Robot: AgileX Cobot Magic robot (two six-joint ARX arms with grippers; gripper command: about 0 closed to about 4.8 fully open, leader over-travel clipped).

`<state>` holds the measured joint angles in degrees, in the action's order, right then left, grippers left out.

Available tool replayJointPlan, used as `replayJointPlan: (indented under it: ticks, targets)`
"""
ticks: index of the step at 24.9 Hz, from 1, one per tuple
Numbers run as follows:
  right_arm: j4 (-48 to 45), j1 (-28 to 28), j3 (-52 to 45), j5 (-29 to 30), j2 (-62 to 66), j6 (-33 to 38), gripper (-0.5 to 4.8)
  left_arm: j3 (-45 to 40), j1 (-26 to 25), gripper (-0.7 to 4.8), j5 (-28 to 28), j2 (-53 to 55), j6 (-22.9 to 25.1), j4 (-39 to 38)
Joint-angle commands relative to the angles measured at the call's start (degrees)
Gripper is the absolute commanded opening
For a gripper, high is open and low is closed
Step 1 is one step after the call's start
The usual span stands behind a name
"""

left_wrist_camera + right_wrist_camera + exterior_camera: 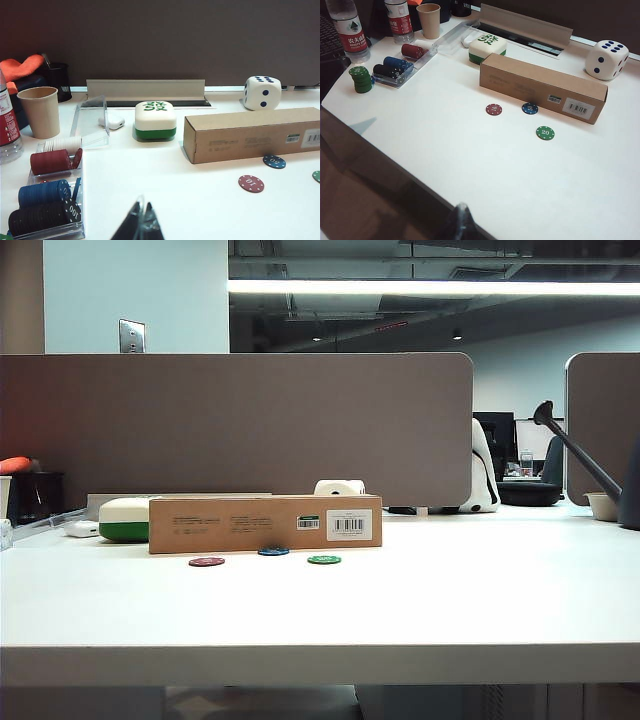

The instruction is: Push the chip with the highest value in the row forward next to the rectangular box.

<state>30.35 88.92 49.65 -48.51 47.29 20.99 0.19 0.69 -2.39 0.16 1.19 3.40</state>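
Exterior view shows the white tabletop (450, 610) with the rectangular box (265, 524) lying left of centre. The blue chip (273, 551) sits just in front of the box's long face, very close to it; whether they touch cannot be told. The red chip (206, 562) lies lower left of it and the green chip (324, 560) lower right, both nearer the camera, so the row is broken. Behind the box's left end is a white-and-green mahjong tile. Neither arm appears in this view.

At the bottom centre of the left wrist picture, the left gripper (141, 226) shows dark jaws drawn together to a narrow tip with nothing between them. The right gripper (460, 221) shows only a dark tip at the bottom edge, held off the tabletop; its state cannot be told.
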Motion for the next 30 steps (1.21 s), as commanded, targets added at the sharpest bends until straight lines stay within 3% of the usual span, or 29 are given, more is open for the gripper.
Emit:
replayJointPlan:
  ticks: [1,9,12,18,23,27,30]
  targets:
    - [-0.5,0.0,0.3,-0.4,0.0,0.2,-0.09,0.2,0.0,-0.05,-0.2,0.0,-0.4,0.5]
    - [-0.5,-0.7,0.2,-0.4,-0.1,0.0,-0.09,0.2,0.0,-0.05,-0.2,0.0,-0.4,0.5]
    - [-1.1,-3.1,0.2,-0.7,-0.1,-4.1,-0.09,0.2,0.0,-0.05,-0.2,0.0,-0.4,0.5]
    - [-11.9,-22.0,-1.9,5.6,-3.1,-3.9,-0.09,0.2,0.0,-0.05,-0.3,0.0,-0.3,0.5]
    - [-16.9,-44.3,-6.3,23.3,-6.1,-4.1,-0.09,0.2,0.0,-0.05,-0.2,0.0,-0.4,0.4]
    - [-18.8,-57.2,-10.9,24.7,-7.9,-4.6,-0.09,0.2,0.1,-0.05,-0.3,0.0,-0.4,0.3]
    - [-18.9,-61.8,-13.9,24.7,-10.3,-4.7,-0.09,0.2,0.1,-0.05,-0.3,0.0,-0.4,0.3]
